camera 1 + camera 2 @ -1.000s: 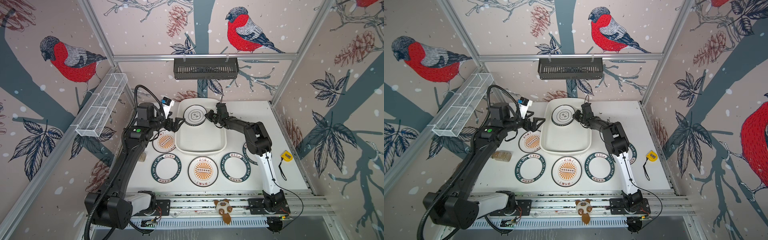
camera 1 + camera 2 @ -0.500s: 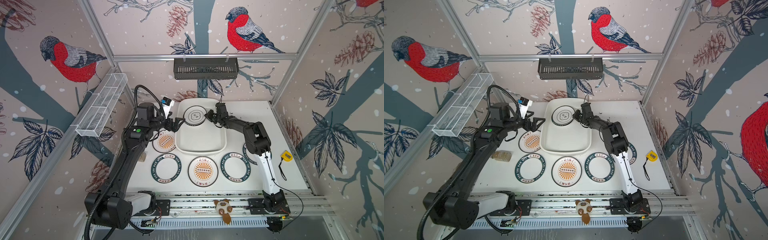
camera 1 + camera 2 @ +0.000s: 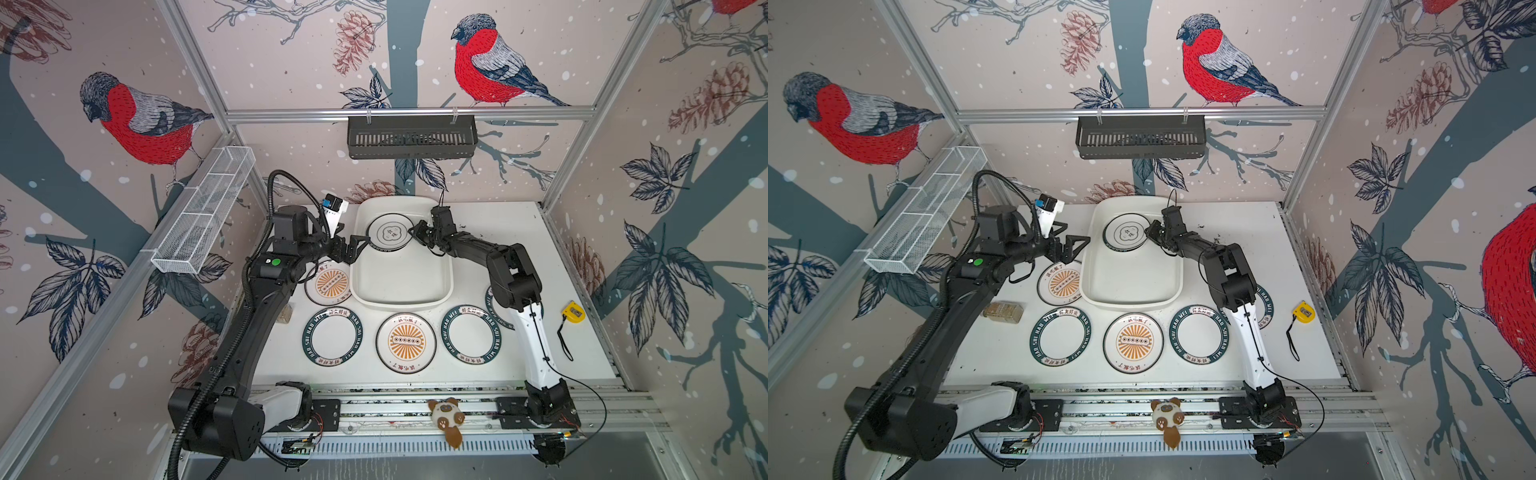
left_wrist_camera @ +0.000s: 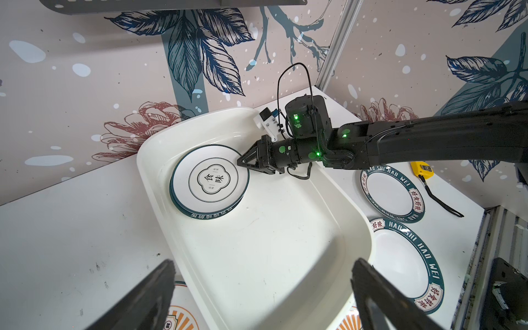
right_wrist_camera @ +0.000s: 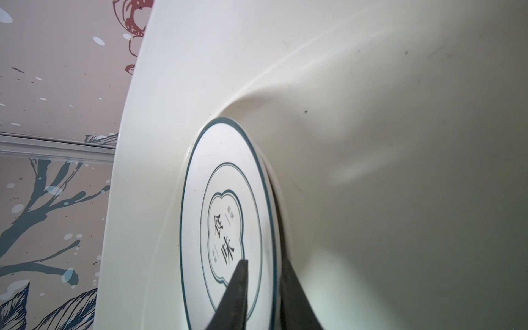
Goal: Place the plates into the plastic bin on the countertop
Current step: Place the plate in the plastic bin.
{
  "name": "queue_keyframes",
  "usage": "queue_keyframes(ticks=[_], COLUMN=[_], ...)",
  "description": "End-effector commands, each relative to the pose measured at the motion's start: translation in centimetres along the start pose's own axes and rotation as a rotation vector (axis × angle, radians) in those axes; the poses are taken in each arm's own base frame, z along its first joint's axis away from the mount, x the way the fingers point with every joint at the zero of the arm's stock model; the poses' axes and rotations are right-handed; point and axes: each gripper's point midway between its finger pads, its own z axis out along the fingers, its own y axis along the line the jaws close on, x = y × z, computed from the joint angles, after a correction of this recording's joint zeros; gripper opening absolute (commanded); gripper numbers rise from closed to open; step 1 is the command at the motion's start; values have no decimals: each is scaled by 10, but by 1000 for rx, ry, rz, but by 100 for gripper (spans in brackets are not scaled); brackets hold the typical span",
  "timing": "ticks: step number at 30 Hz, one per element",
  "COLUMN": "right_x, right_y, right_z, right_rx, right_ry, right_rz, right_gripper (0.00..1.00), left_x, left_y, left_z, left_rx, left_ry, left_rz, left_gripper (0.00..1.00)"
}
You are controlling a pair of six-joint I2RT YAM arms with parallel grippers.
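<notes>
One ringed plate (image 3: 390,233) in the plastic bin (image 3: 401,305) sits rim-first between the right claw's (image 3: 410,231) slightly parted jaws.

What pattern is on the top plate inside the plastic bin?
The plate: white, thin dark rings, lobed centre emblem; best in the left wrist view.

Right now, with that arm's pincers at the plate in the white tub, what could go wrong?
The right gripper straddles the rim of the ringed plate, which lies stacked on a green-rimmed plate. Pulling away unevenly might drag it off the stack. The open left gripper hangs by the plastic bin rim, near an orange-centred plate. Lowering there might bump the bin.
</notes>
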Motion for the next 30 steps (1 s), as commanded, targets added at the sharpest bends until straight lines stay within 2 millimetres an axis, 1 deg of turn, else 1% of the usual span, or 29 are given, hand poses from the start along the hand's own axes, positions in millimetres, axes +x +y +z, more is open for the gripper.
queue_keyframes(ticks=[1, 9, 11, 18, 22, 25, 27, 30], right_x=[-7, -12, -16, -19, -27, -37, -48, -62], right_y=[10, 15, 16, 22, 31, 46, 64, 83], right_z=[-7, -16, -19, -23, -31, -45, -65, -103], right_rx=[-1, 24, 27, 27, 11, -3, -16, -20], right_ry=[-23, -39, -47, -47, -60, -81, -110, -169], right_rz=[-31, -60, -66, -82, -90, -110, -137, -178], right_gripper=[28, 37, 37, 38, 38, 39, 40, 43], left_x=[-7, -7, -7, -7, -8, -7, -8, -8], left_y=[-3, -3, -3, -3, -3, -4, -4, -4], left_z=[-2, -1, -2, -2, -2, -2, -3, -2], left_rx=[13, 14, 13, 15, 13, 13, 13, 17], left_ry=[-27, -27, -28, -28, -29, -29, -30, -29], left_rz=[24, 24, 24, 24, 26, 29, 31, 34], left_gripper=[95, 96, 96, 96, 96, 96, 96, 96])
